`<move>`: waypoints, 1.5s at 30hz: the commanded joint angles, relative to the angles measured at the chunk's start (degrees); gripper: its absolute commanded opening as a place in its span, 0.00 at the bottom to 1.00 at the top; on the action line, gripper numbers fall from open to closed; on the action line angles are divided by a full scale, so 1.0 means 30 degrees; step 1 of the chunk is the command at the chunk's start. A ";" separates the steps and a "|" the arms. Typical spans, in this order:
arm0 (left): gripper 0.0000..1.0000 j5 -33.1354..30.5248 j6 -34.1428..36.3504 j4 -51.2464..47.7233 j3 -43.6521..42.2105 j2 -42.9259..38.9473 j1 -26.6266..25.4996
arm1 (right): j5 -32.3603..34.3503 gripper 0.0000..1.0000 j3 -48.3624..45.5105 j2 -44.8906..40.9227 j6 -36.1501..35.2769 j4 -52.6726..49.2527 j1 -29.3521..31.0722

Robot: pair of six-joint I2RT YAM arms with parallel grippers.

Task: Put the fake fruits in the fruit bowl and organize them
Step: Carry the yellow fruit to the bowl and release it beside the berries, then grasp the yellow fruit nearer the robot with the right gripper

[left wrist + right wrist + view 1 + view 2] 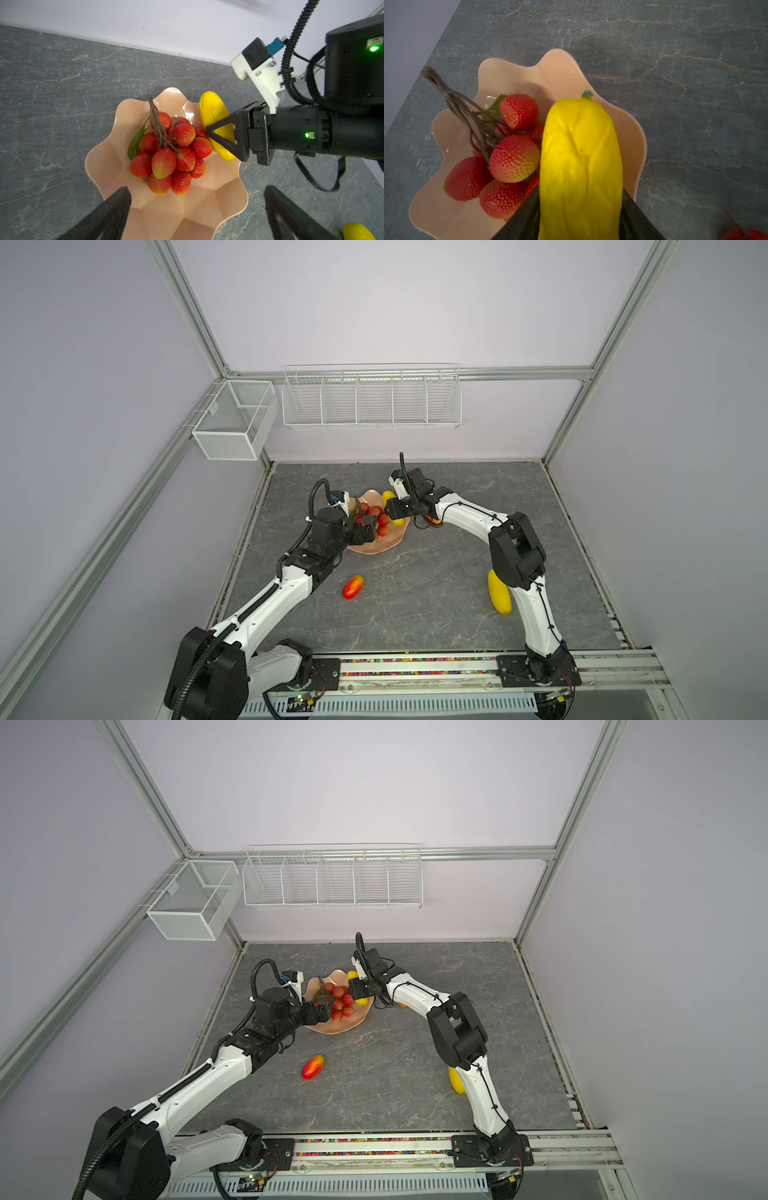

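my right jaws are pinching a yellow ribbed fruit [581, 162], one on each flank about mid-length; how firmly they press i cannot tell. i reach in from the right edge of the worktop [415, 605], and the fruit lies crosswise to that reach. in both top views its long axis runs roughly from the far edge toward the near edge, with a yellow end showing on either side of my grip. it is over the right-hand side of the fruit bowl [218, 199], just beside the red bunch [174, 149]. the bunch already lies in the hollow, its dark stem pointing toward the far edge. the bowl sits toward the far edge, a little left of the middle.

my left jaws are spread wide and hold nothing, poised over the bowl's near-left rim.

as i judge it, the coming move turns on that crosswise lie. the fruit wants lowering into the gap between bunch and right-hand wall, parallel to the rim, or an end may ride up on a scallop and roll out.

two fruits are plainly out on the worktop. a red-orange oval [353, 586] lies toward the near-left, closer to my left arm. a second yellow fruit [498, 593] lies toward the right edge, partly hidden behind my right arm.
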 commanded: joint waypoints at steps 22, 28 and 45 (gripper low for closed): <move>0.99 0.7748 0.1090 0.3973 -0.0765 0.0680 0.0033 | 0.5524 0.99 -0.7709 -0.8981 0.1946 -0.2455 -0.0724; 1.00 0.9192 0.1599 0.5285 -0.0012 0.2953 -0.2081 | 0.9775 0.99 -1.3232 -1.4507 0.5446 -0.9234 -0.1460; 1.00 0.6969 -0.0234 1.0348 -0.1297 0.5372 -0.6742 | 0.8027 0.89 -2.1086 -1.8644 0.9419 -0.9150 -0.1663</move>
